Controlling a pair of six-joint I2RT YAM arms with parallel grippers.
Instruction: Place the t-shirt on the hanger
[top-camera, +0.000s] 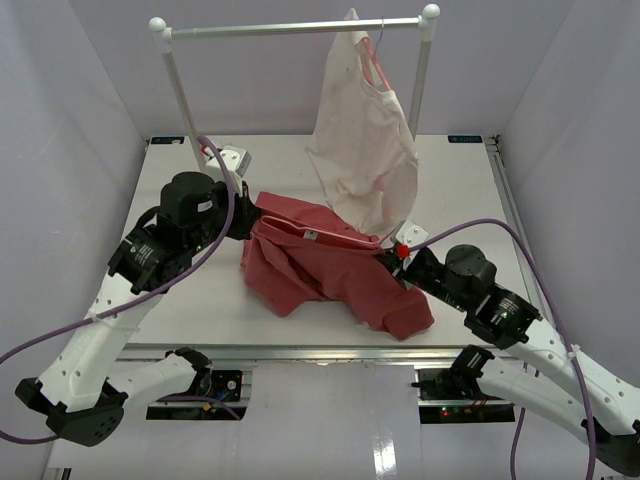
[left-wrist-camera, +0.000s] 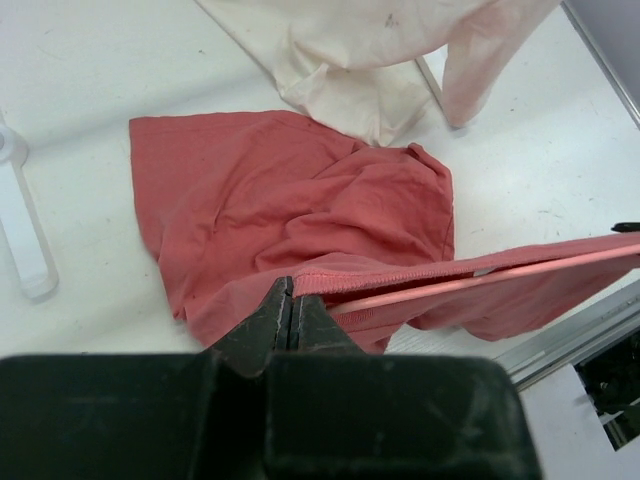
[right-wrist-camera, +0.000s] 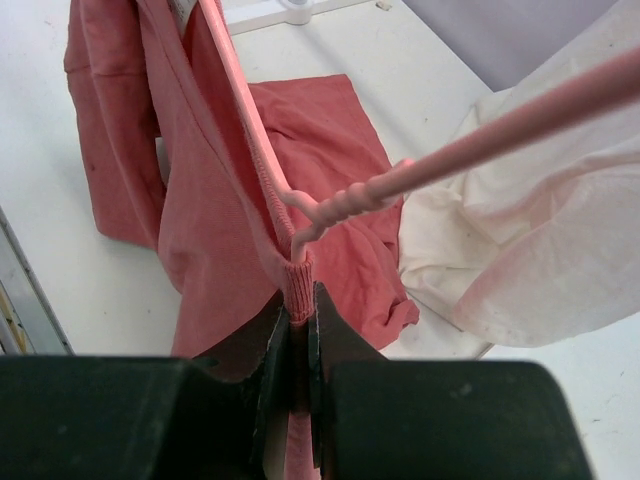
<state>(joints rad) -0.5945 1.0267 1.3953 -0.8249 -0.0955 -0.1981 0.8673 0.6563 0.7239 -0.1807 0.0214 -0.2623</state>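
Observation:
The salmon t-shirt (top-camera: 320, 268) lies bunched mid-table, its collar edge lifted and stretched between both grippers. My left gripper (top-camera: 250, 222) is shut on the collar hem at the shirt's left end; the left wrist view shows the jaws (left-wrist-camera: 291, 292) closed on the ribbed edge. My right gripper (top-camera: 388, 258) is shut on the collar rib (right-wrist-camera: 300, 285) at the right end. The pink wire hanger (left-wrist-camera: 480, 284) runs along just under the collar. Its twisted neck (right-wrist-camera: 345, 200) sticks out of the collar right above my right fingers. The rest of the hanger is partly hidden in cloth.
A cream garment (top-camera: 362, 150) hangs on another pink hanger from the white rack rail (top-camera: 290, 28), its hem touching the table behind the shirt. A rack post foot (left-wrist-camera: 25, 235) stands at the left. The table's front edge (left-wrist-camera: 560, 340) is close to the shirt.

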